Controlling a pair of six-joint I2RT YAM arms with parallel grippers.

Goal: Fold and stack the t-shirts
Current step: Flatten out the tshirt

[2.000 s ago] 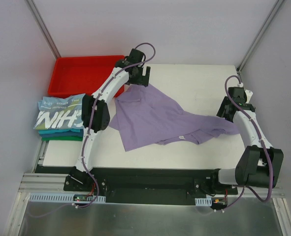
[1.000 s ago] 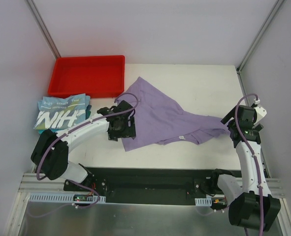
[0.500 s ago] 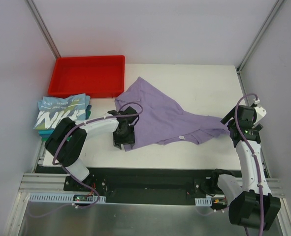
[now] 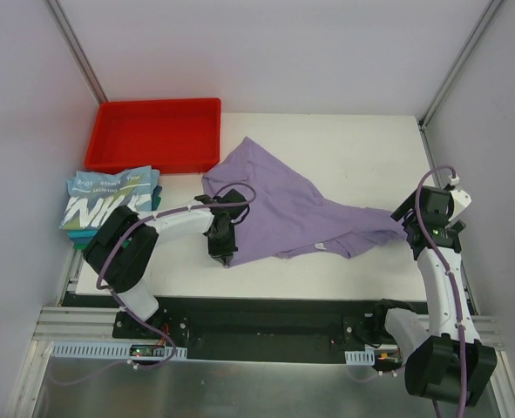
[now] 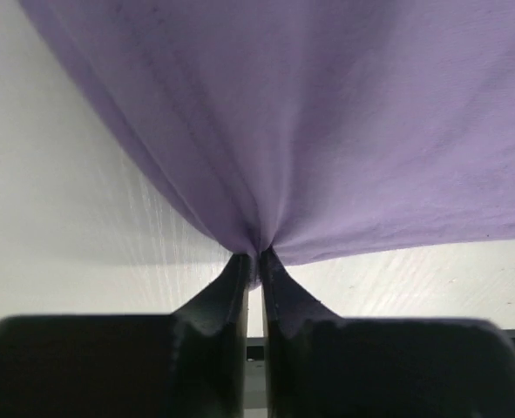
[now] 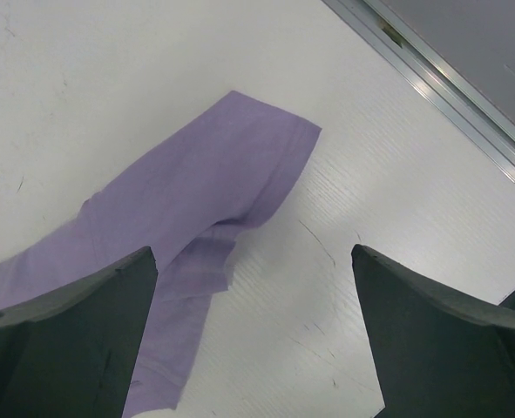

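A lavender-purple t-shirt (image 4: 279, 205) lies crumpled and spread across the middle of the white table. My left gripper (image 4: 222, 259) is shut on its near-left corner, and the cloth (image 5: 327, 131) bunches into the pinched fingertips (image 5: 240, 274). My right gripper (image 6: 253, 261) hovers open over the shirt's right sleeve (image 6: 240, 183), which lies flat on the table between and beyond the fingers. A stack of folded t-shirts (image 4: 109, 205), light blue with white lettering on top and teal and green beneath, rests at the table's left edge.
A red plastic tray (image 4: 152, 132) stands at the back left, just behind the folded stack. A metal frame rail (image 6: 449, 87) runs along the table's right edge. The table (image 4: 362, 148) ends at walls behind and on both sides.
The left gripper moved down to the shirt's near-left corner and shut on it. The right arm has stayed in place, open, over the last second.
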